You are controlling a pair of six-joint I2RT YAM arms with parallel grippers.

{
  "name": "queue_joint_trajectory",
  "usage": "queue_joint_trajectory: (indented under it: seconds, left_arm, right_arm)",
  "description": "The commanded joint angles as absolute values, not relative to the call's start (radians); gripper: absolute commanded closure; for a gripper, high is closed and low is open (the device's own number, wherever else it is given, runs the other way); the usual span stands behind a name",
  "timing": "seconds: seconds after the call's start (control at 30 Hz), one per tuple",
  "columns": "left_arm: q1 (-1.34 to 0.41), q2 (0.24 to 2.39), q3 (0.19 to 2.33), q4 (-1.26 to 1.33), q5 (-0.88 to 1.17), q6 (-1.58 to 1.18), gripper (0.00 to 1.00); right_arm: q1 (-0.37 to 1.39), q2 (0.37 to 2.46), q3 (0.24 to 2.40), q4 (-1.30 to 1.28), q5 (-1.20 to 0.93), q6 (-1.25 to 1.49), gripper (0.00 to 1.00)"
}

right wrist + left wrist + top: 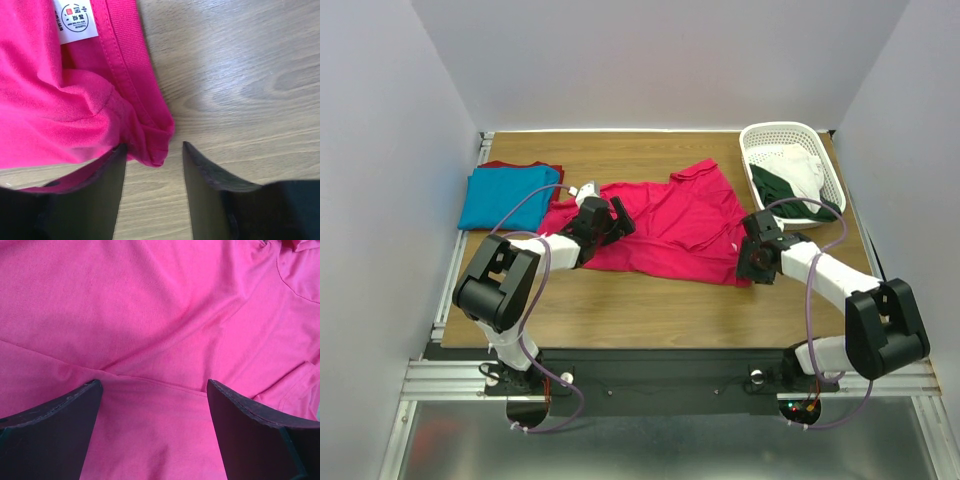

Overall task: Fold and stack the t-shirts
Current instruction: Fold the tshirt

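Left arm (525, 250) and right arm (825, 272): white links, black joints
Both have smooth white tube sections between chunky black joint housings, with a large boxy black block at the elbow. A thin purple cable (807, 300) loops along each. The fingers (50, 435) are dark matte wedges with pale, scuffed edges.

Matt knit crimson-pink shirt (50, 100) (smooth wood-grain table (240, 75))

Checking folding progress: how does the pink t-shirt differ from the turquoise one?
The pink t-shirt lies spread out and rumpled in the middle; the turquoise t-shirt is folded flat at the far left. The pink one rests directly on the table; the turquoise one sits on a dark red shirt. The left claw and right claw are at the pink one; neither is at the turquoise one. Both are plain-coloured.
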State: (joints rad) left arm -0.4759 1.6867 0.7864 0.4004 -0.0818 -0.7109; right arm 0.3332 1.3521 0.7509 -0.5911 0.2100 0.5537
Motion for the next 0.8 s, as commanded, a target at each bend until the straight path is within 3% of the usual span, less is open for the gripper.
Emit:
queue_joint_trajectory:
  seconds: [0.0,0.27,0.33,0.37,0.43,0.77]
  left_arm:
    - [-0.471,1.698,0.822,0.4,-0.077,-0.695,0.01]
    - [-0.466,1.683,0.811,0.402,-0.08,-0.695,0.01]
    - [-0.465,1.681,0.808,0.4,-0.078,-0.696,0.01]
    - [-0.462,1.68,0.807,0.4,-0.078,-0.693,0.01]
    - [-0.459,1.68,0.805,0.4,-0.077,-0.692,0.01]
    - [-0.417,1.648,0.772,0.405,-0.06,-0.657,0.01]
  right_arm:
    - [0.327,1.367,0.746,-0.551,0.195,0.545,0.51]
    - [0.327,1.39,0.744,-0.545,0.166,0.538,0.68]
    - [0.327,1.393,0.745,-0.545,0.163,0.537,0.79]
    - [0.327,1.387,0.746,-0.546,0.164,0.537,0.91]
    - [0.328,1.373,0.746,-0.548,0.176,0.54,1.0]
    - [0.327,1.338,0.821,-0.629,0.345,0.535,1.0]
